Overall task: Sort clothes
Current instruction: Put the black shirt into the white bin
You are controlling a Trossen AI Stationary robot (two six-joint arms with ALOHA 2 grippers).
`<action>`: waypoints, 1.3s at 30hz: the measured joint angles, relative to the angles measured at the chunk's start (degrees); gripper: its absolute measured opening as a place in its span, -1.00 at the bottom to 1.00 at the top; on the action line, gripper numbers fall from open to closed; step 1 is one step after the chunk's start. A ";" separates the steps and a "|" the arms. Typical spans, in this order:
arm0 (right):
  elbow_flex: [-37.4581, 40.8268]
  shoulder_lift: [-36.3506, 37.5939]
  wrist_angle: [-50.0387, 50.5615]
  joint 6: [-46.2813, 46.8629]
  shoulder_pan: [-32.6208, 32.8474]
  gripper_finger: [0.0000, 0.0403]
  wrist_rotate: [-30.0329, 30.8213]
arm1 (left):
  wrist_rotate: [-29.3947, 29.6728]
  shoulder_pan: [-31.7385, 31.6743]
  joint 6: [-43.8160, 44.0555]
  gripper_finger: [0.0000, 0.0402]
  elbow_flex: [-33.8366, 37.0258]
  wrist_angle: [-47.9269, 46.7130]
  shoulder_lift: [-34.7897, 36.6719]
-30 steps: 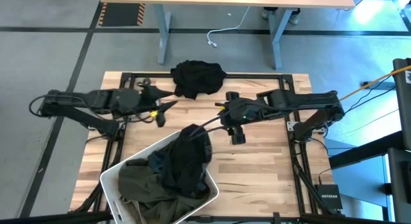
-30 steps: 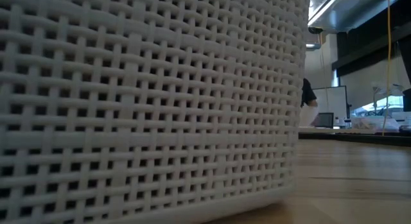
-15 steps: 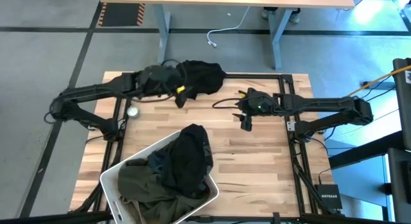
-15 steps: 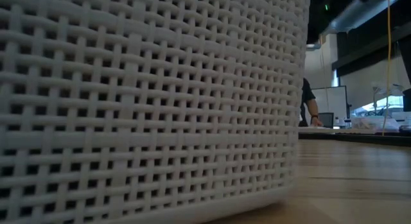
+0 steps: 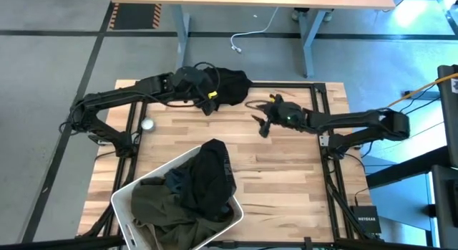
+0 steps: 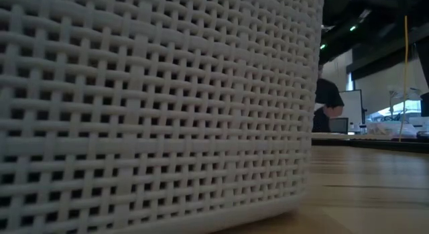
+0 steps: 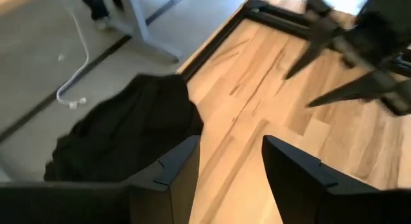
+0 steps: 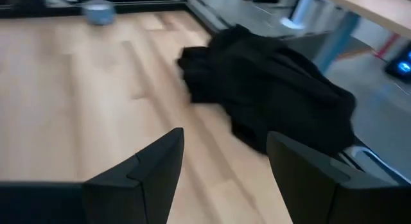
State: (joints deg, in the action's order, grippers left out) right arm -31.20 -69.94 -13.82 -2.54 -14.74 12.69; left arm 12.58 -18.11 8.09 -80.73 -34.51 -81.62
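Overhead, both arms now reach toward the black heap lying at the table's far edge. A second ago the left gripper hung over the left-middle boards and the right gripper was at the centre, open and apart from the black garment in the bin. That garment now drapes over the bin's rim with dark and olive clothes under it, and the right gripper is apart from it, just beside the heap's right side. The left gripper sits at the heap's near-left edge, well above it. A small round grey object has come into sight on the left boards, where the left arm covered it before. My reading: one drop into the bin is done and the heap is the next pick.

Low view: the bin's woven white wall fills nearly everything. To its right a person in dark clothes stands in the room behind, showing more than half a second ago. Neither gripper appears.

Left wrist: its fingers are spread wide, with bare wood between them. The heap lies ahead of one finger, and the right arm's dark fingers show farther off.

Right wrist: its fingers are also spread, holding nothing, and the heap lies a little ahead with bare wood between.
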 joint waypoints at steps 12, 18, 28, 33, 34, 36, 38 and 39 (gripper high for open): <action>-23.33 -25.92 10.60 -12.35 -16.10 0.20 -0.26 | -0.73 5.65 -5.59 -0.18 1.36 1.90 0.02; -36.58 -33.24 17.42 -17.06 -24.70 0.20 -14.71 | -0.77 8.03 -5.62 -0.18 1.36 1.54 0.13; -48.42 -45.39 24.97 -16.63 -32.32 0.20 -33.93 | -0.72 9.29 -7.43 -0.18 1.36 1.33 0.17; -49.31 -49.59 26.24 -17.37 -32.95 0.20 -35.43 | -0.64 9.27 -6.88 -0.18 1.36 0.24 0.19; -49.33 -49.60 25.77 -17.43 -32.93 0.20 -35.76 | -0.63 9.30 -6.83 -0.18 1.36 0.27 0.19; -49.50 -49.49 24.07 -17.43 -32.92 0.20 -35.85 | -0.63 9.47 -6.81 -0.18 1.36 0.31 0.19; -49.47 -48.95 23.99 -17.39 -32.92 0.22 -35.77 | -0.67 9.51 -6.77 -0.18 1.36 0.31 0.19; -49.51 -48.65 23.96 -17.41 -32.92 0.24 -35.23 | -0.65 9.51 -6.75 -0.18 1.36 0.32 0.19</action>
State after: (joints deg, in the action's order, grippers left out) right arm -80.70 -118.60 10.14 -19.95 -47.66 -22.54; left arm 11.92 -8.60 1.33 -79.37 -34.18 -81.43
